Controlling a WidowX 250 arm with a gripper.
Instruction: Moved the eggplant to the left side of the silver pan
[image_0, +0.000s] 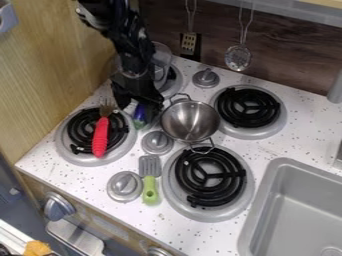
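Eggplant (139, 116) judged light, probably slick; take it squarely mid-body (whether the claw (137, 107) grips it, you cannot tell).

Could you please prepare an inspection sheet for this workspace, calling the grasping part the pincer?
Surface: white speckled countertop with coil burners and gray knobs.
Job's things: purple eggplant, partly hidden, left of the silver two-handled pan in the picture; the pan stands upright among the burners.
Clutter: red-handled fork across the left burner; green-handled spatula on the countertop beside a knob.
Pincer: black pincer low at the eggplant; whether it grips cannot be told.
Cables: nothing seen.
Surroundings: sink at right; skimmer and slotted turner hanging at the back; wooden panel at left.
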